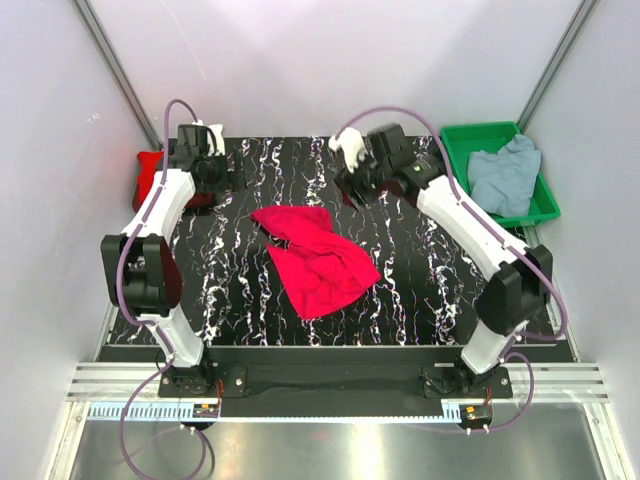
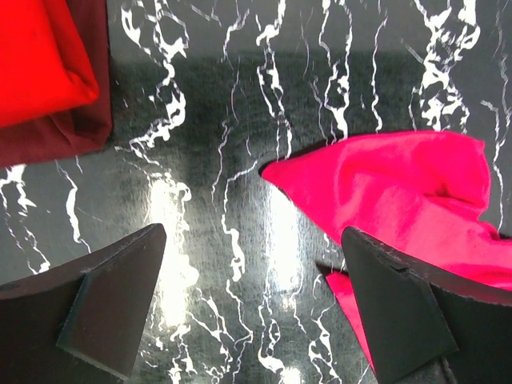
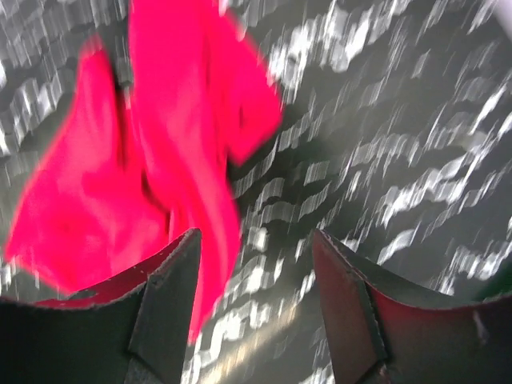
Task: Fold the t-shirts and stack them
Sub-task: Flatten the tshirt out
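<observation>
Left pincer (image 1: pixel 213 172): I am holding it released above the desk (image 1: pixel 230 290), beyond and to the left of the crimson shirt (image 1: pixel 315 255). In the left wrist view its two fingers (image 2: pixel 104 304) are standing wide apart with only bare desk between them. They are touching no cloth.

Right pincer (image 1: pixel 355 185): I am holding it released as well, beyond the crimson shirt and just to its right. The right wrist view is blurring, but both fingers (image 3: pixel 160 312) are showing spread, with nothing gripped between them.

Crimson shirt: it is lying crumpled and unfolded at mid-desk, between my two arms, apart from both pincers.

Red stack (image 1: pixel 150 172): it is sitting well to the left of the crimson shirt, at the far edge. In the left wrist view a bright red folded piece is resting on a darker red one.

Grey shirt (image 1: pixel 503 172): it is lying bunched in the tray (image 1: pixel 480 135), well to the right of the crimson shirt and beyond it.
</observation>
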Controlling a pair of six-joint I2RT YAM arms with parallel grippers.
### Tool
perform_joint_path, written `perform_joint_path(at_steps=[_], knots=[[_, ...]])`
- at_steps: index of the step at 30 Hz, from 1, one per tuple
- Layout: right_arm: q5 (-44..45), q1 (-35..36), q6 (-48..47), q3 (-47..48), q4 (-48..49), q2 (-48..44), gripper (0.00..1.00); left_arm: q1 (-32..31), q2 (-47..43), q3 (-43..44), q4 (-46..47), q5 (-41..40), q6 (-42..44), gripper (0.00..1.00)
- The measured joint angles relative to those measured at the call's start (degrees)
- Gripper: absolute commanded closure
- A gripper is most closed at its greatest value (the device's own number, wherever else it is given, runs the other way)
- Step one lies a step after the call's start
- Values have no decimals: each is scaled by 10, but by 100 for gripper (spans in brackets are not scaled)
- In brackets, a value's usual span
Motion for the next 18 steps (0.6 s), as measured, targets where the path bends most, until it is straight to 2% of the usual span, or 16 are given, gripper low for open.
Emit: perform_joint_path(at_steps=[4, 5, 7, 8, 12, 18], knots=[[-23, 5, 9, 58, 43, 48, 32, -2, 0, -9, -1, 3, 0, 1], [-30, 9, 11, 61, 46, 63, 18, -3, 0, -9, -1, 3, 0, 1], [-51, 18, 19, 64, 42, 100, 6, -5, -1, -10, 0, 4, 0, 1], [-60, 22, 21, 64, 39, 115, 4, -6, -2, -12, 0, 5, 0, 1], [-85, 34, 35, 60, 20, 167, 2, -12, -16, -33, 7, 6, -1, 1], [-85, 48, 44, 44, 12, 164, 3, -17, -29, -56, 13, 7, -1, 1]])
